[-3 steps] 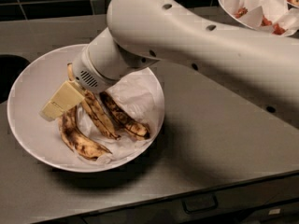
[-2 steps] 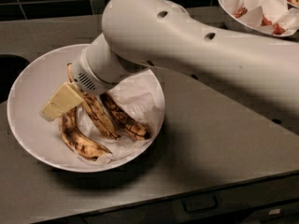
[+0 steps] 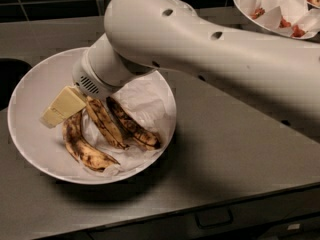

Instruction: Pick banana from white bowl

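The white bowl (image 3: 35, 89), wide, shallow and lined with crumpled white paper, sits at the left of the camera view. It holds three overripe bananas. The banana (image 3: 106, 125), long, nearly straight and yellow with brown streaks, lies in the middle, and its upper end runs under my gripper. A short curved banana (image 3: 82, 148) lies to its left and a darker one (image 3: 135, 129) to its right. My gripper (image 3: 61, 108), with a cream-coloured tip, is down inside the bowl at the bananas' upper ends. The thick white arm hides the rest of it.
The bowl stands on a grey counter (image 3: 225, 154) with a front edge and a drawer handle (image 3: 214, 217) below. A smaller white bowl with red bits (image 3: 280, 6) stands at the back right. A dark recess (image 3: 10, 79) lies at the far left.
The arm's upper part has shifted slightly left over the bowl. The gripper tip stays at about the same spot, and the bananas have not moved.
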Controlling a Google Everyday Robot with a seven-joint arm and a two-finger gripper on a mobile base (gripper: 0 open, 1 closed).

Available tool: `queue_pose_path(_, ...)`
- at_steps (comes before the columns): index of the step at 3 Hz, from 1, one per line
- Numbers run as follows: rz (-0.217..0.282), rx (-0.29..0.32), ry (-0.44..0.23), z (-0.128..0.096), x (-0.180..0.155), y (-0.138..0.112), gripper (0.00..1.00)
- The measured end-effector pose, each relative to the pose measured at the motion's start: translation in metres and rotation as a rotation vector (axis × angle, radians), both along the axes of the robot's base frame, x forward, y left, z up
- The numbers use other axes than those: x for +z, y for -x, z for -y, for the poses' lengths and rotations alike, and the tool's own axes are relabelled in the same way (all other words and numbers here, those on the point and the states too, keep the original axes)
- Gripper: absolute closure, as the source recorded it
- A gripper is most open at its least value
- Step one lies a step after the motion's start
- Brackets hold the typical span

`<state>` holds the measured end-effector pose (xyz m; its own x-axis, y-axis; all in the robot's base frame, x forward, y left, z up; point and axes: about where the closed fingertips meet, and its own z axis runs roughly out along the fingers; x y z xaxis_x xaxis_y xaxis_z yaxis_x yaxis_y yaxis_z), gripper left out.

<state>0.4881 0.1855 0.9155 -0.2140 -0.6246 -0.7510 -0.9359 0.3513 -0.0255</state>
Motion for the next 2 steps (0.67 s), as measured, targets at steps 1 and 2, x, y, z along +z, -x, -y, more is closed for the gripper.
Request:
queue_pose_path(1, 0.005, 0.018, 0.002, -0.0052, 0.0005, -0.0031, 0.06)
queue_pose_path(2, 0.005, 0.029, 0.012, -0.0098, 0.0002, -0.005, 0.09)
